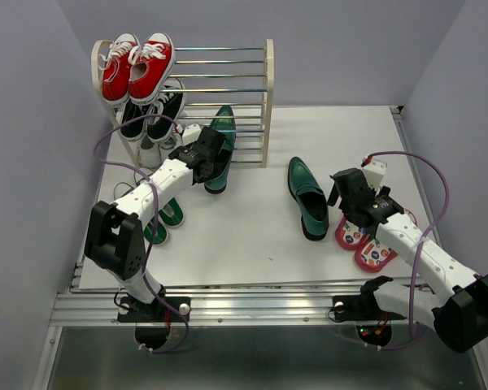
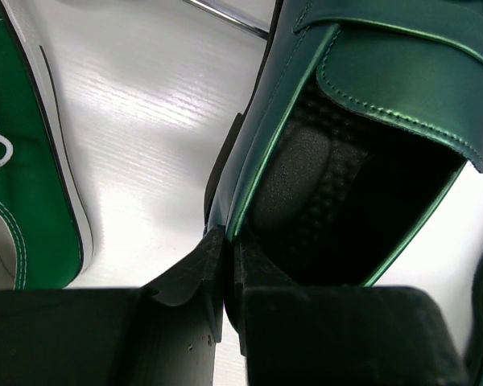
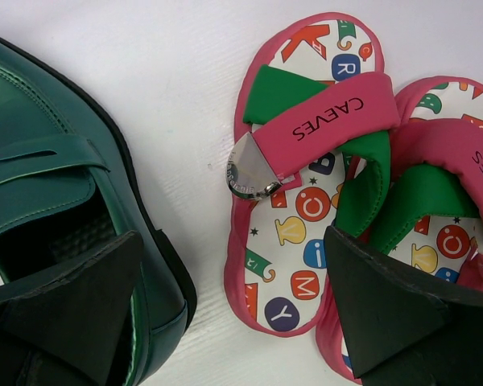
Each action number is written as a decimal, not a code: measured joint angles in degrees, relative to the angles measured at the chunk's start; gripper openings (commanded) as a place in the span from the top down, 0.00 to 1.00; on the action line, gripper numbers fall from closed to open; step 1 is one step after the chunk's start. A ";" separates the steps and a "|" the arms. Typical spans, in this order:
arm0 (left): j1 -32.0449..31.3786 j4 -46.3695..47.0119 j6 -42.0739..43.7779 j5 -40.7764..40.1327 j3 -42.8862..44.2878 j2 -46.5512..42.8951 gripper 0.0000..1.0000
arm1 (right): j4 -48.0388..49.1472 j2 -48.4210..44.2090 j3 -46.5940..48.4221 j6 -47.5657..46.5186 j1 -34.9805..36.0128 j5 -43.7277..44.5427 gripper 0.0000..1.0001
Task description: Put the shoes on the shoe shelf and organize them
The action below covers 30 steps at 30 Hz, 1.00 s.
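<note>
Up close, my left gripper [image 2: 224, 249] pinches one side of the green loafer [image 2: 370, 121]; the top camera shows it by the shoe shelf [image 1: 268, 81]. My right gripper [image 3: 233, 241] hangs wide open over the flip-flops [image 3: 294, 265]

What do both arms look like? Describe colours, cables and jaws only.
The left arm and right arm match: white tubular links between chunky black joint housings. A thin purple cable loops along each, left and right. The jaws are matte black, blocky wedges. No sleeves or readable markings show.

"CAEVES" on pink flip-flop strap [image 3: 326, 121]
</note>
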 measured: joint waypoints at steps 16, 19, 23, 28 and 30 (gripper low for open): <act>2.73 0.33 1.55 -1.05 5.25 3.82 1.00 | 0.00 0.57 0.00 -0.22 0.02 -0.15 0.00; 3.08 0.31 1.79 -1.07 5.79 3.87 1.00 | 0.00 0.74 0.00 -0.44 0.02 -0.46 0.00; 3.63 0.04 2.32 -1.09 7.02 4.63 1.00 | 0.00 0.74 0.00 -0.79 0.00 -0.59 0.00; 3.91 -0.50 3.52 -1.33 8.46 6.75 1.00 | 0.00 0.74 0.00 -0.85 0.02 -0.79 0.00; 4.13 -0.87 3.87 -1.44 9.49 7.93 1.00 | 0.02 0.72 0.00 -0.85 0.00 -0.85 0.00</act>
